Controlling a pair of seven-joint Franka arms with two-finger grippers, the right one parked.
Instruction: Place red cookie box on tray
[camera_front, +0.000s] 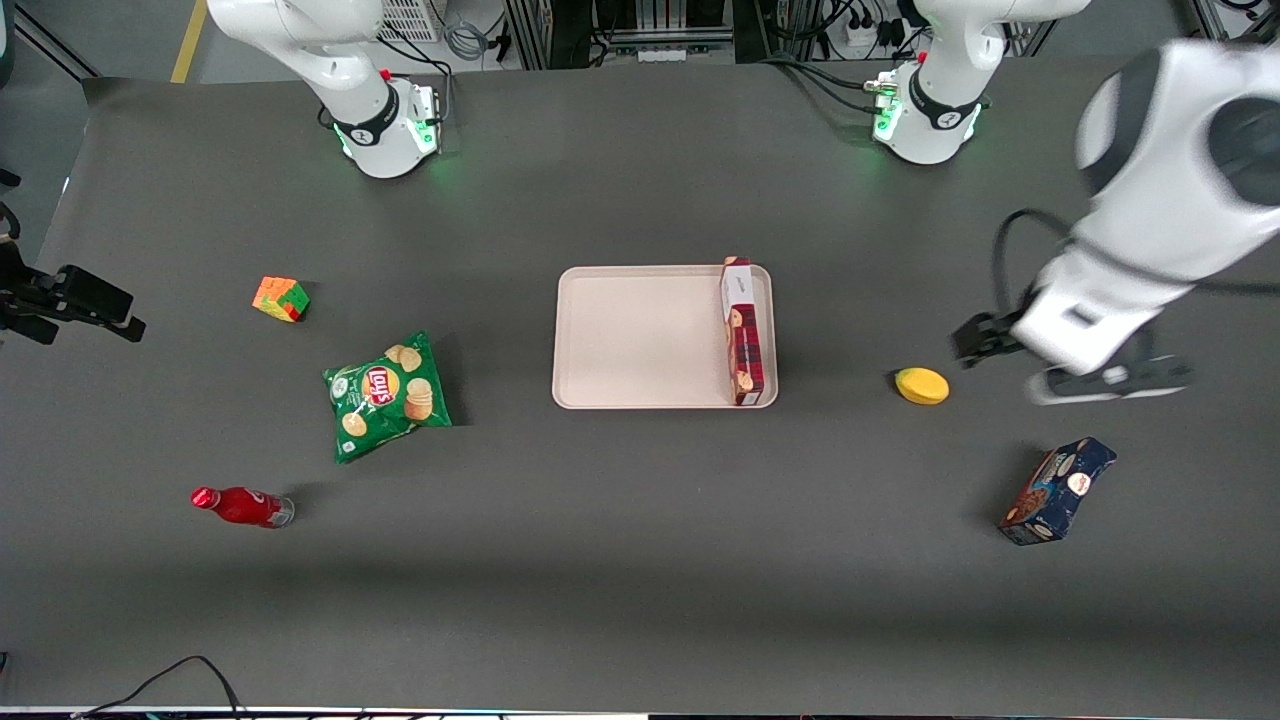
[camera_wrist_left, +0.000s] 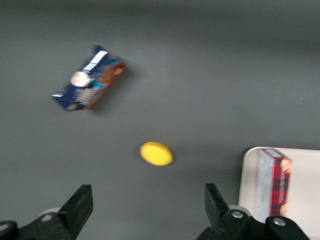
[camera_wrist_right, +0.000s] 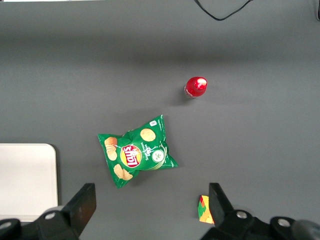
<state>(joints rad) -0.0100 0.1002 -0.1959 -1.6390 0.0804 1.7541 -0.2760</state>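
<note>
1. The red cookie box (camera_front: 744, 331) lies in the tray (camera_front: 640, 335), along its rim toward the working arm's end.
2. The pincer (camera_wrist_left: 148, 210) hangs spread and empty above the counter (camera_front: 640, 560), near a yellow lemon (camera_front: 922, 386).

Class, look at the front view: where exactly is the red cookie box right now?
The red cookie box stands on its long edge on the tray, along the rim toward the working arm's end. The open, empty tool hovers apart, above the table near the yellow object.

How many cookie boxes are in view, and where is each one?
2. The red cookie box stands on the tray. The dark blue cookie box lies on the table, near the open, empty claw.
</note>
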